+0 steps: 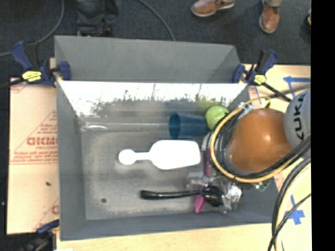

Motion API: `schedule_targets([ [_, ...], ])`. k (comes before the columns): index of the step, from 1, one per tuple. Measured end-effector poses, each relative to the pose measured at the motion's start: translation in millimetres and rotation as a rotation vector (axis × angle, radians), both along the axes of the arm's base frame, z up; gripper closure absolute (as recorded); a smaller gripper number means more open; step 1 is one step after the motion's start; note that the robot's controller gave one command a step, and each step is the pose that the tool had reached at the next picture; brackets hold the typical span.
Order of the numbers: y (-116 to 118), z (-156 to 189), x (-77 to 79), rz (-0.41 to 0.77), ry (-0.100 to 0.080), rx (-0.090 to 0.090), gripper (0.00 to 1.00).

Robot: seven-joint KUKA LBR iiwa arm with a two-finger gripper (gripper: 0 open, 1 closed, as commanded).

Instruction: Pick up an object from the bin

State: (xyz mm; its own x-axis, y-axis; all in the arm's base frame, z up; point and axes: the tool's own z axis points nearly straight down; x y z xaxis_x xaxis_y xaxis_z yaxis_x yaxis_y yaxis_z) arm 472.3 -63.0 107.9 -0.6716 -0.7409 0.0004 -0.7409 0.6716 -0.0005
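My gripper (222, 193) is low in the bin's front right corner, under the arm's orange cover. Right beside it, on the left, lies a black long-handled tool (165, 194) along the front wall; its right end meets the gripper. A small pink piece (199, 203) sticks out just below that end. Whether the tool or the pink piece is held cannot be told. A white scoop (167, 155) lies flat in the middle of the bin, handle pointing left, just up and left of the gripper.
A blue cup (187, 125) lies on its side by the back wall, with a green ball (215, 115) at its right. The arm and its orange cover hide the bin's right side.
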Motion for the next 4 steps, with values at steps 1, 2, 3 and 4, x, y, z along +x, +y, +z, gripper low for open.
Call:
schedule_targets([
  [1, -9.1, -37.6, 11.1, 0.058, -0.011, -0.002, 0.00],
  [2, 21.8, -37.8, 31.8, 0.151, -0.002, 0.001, 1.00],
  [3, 21.8, -37.8, 31.8, 0.152, -0.002, 0.001, 1.00],
  [4, 21.9, -33.7, 30.4, 0.152, 0.003, 0.002, 1.00],
])
